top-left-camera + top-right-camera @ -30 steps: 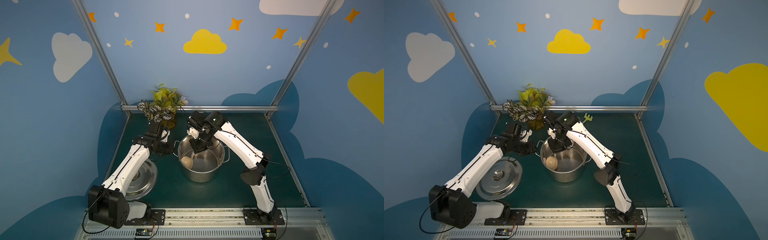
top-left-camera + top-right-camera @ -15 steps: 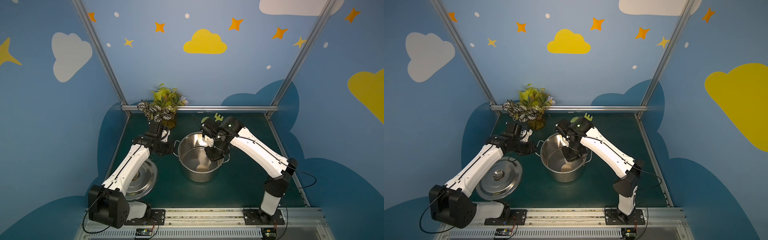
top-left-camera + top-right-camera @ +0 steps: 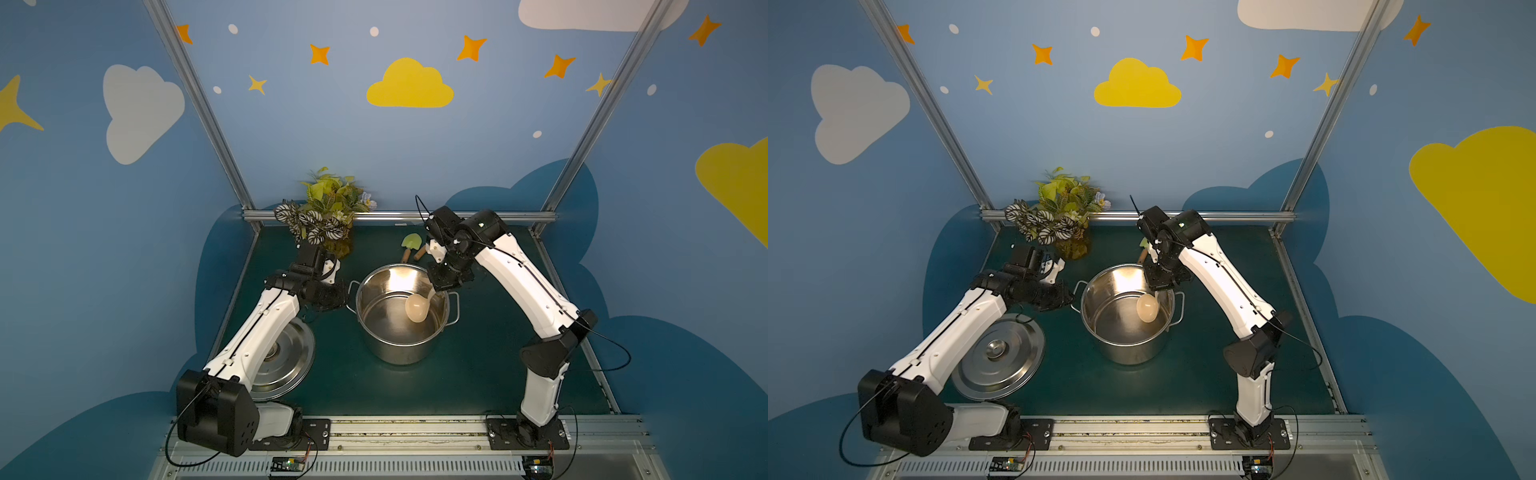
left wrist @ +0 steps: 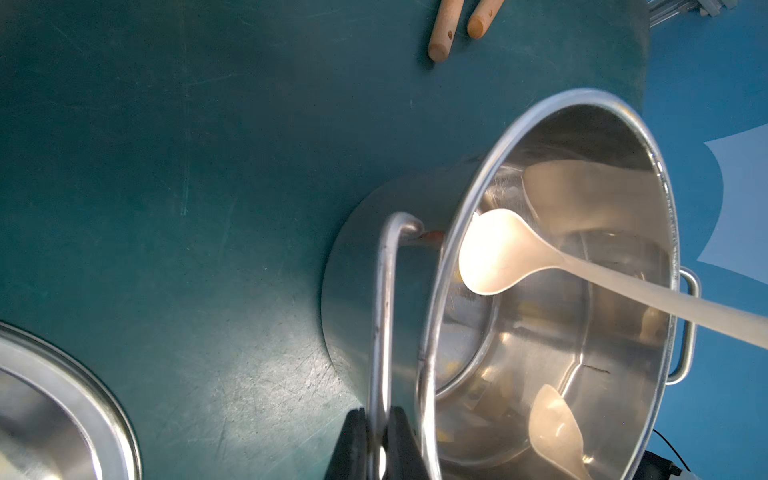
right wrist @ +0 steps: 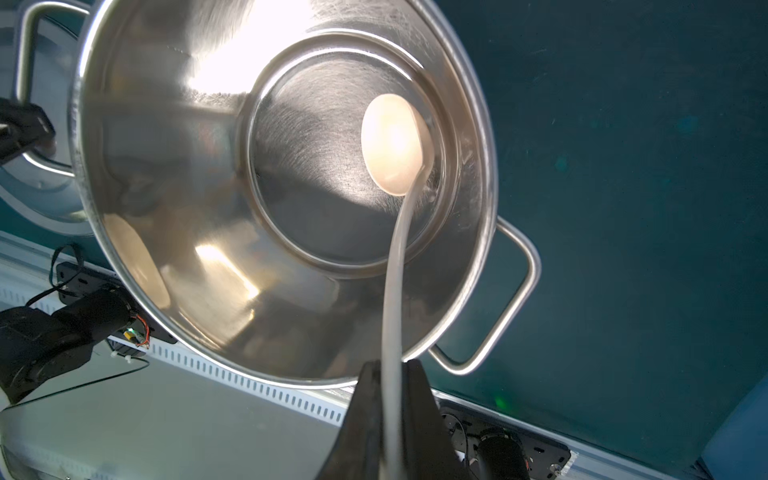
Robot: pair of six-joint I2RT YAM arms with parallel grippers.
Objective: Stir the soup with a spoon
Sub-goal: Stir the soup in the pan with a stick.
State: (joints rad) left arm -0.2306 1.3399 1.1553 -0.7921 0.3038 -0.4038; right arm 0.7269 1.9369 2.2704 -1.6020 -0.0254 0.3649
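Right wrist view: shows steel pot, open-topped, with spoon inside. Cream bowl low, over the edge of the pot floor, on the side of the free loop handle; contact with the floor not readable. Elsewhere inside, only brushed steel and glare; liquid or none, cannot tell. Right gripper clamped on the thin spoon handle, 1 finger each side.

Both top views: spoon steep, long axis tilted. Bowl end down into the pot, handle end up and back toward the far rim on the right arm's side. Upper end of the handle hidden inside the right gripper.

Left wrist view: left gripper clenched on the near pot handle, pinching the bar from both sides.

Lid flat on green table, knob up, beside the pot and apart from it, part-covered by the left arm.

Green shovel behind the pot. Second wooden handle just beside it, head hidden behind the right arm. Shows 2 wooden handles in left wrist view too, heads cut off by the frame edge.
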